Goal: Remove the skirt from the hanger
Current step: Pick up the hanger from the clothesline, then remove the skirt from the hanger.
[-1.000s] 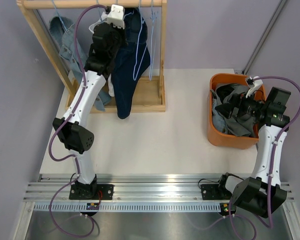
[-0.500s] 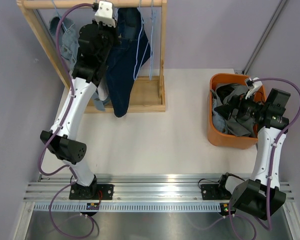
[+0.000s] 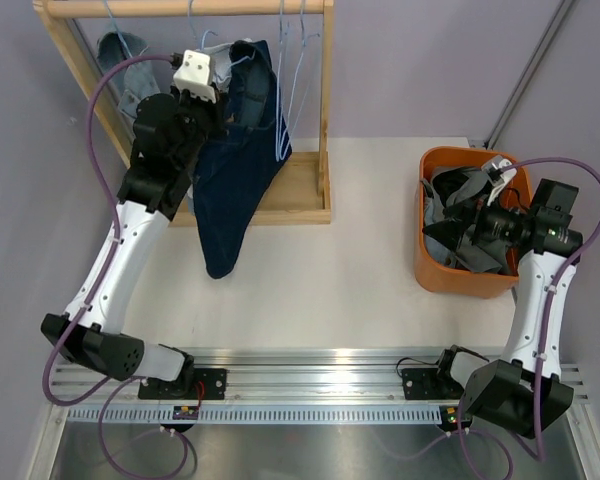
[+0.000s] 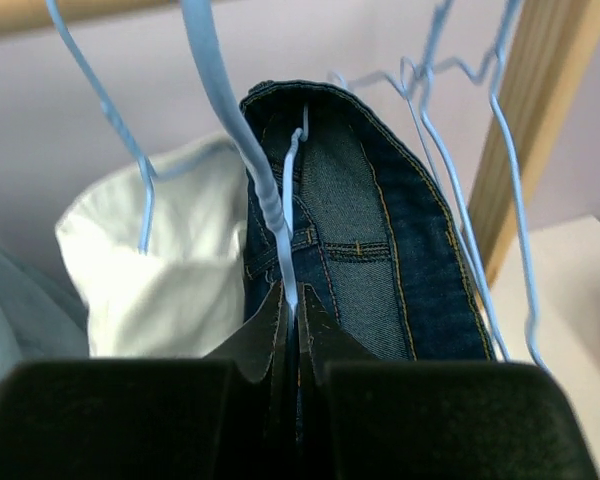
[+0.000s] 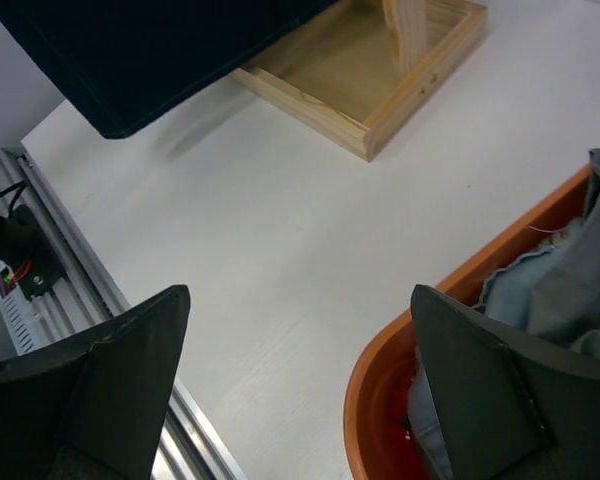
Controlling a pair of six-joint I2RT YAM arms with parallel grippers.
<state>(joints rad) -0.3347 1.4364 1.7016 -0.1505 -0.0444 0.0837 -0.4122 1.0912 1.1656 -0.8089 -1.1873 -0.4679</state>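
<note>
A dark blue denim skirt (image 3: pixel 238 150) hangs from a light blue hanger (image 4: pixel 265 190), and its hem dangles over the table in front of the rack. My left gripper (image 3: pixel 225 68) is shut on the hanger's neck just above the waistband (image 4: pixel 380 250). In the left wrist view the black jaws (image 4: pixel 295 300) pinch the blue wire, and the hook runs up out of the frame. My right gripper (image 3: pixel 442 222) stands wide open over the near-left rim of the orange basket (image 3: pixel 430 270), with nothing between its fingers (image 5: pixel 298 292). The right wrist view catches the skirt's hem (image 5: pixel 160 50) at its top left.
The wooden clothes rack (image 3: pixel 325 100) stands at the back with several empty blue wire hangers (image 4: pixel 480 150), a white garment (image 4: pixel 150 270) and a light denim garment (image 3: pixel 120 60). The orange basket (image 5: pixel 380 370) holds grey and blue clothes. The rack's base tray (image 5: pixel 400 90) lies on the white table.
My left arm has swung back and to the left, away from the rail, carrying the hanger and skirt with it. The right gripper has stayed open over the basket.
</note>
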